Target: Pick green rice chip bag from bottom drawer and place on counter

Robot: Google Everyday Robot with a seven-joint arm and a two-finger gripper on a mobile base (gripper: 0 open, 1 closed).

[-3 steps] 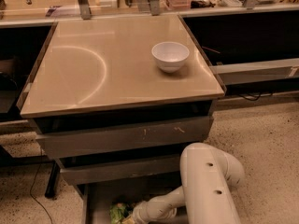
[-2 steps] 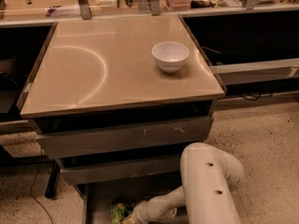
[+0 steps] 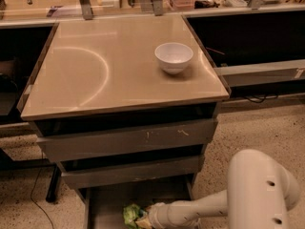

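The bottom drawer [image 3: 109,202] is pulled open at the foot of the cabinet, showing its plain grey floor. The green rice chip bag [image 3: 130,215] is held in my gripper, being lifted from it, near the frame's lower edge, crumpled and partly cut off. My gripper [image 3: 142,219] reaches into the drawer from the right on a white arm and grips the bag's right side. The beige counter [image 3: 95,66] is above, at the top of the cabinet.
A white bowl [image 3: 174,57] stands on the counter's right rear part. Two grey drawer fronts [image 3: 128,140] are closed above the open drawer. My white arm housing [image 3: 259,190] fills the lower right. Dark side bays flank the cabinet, and a cable [image 3: 38,194] lies on the speckled floor.
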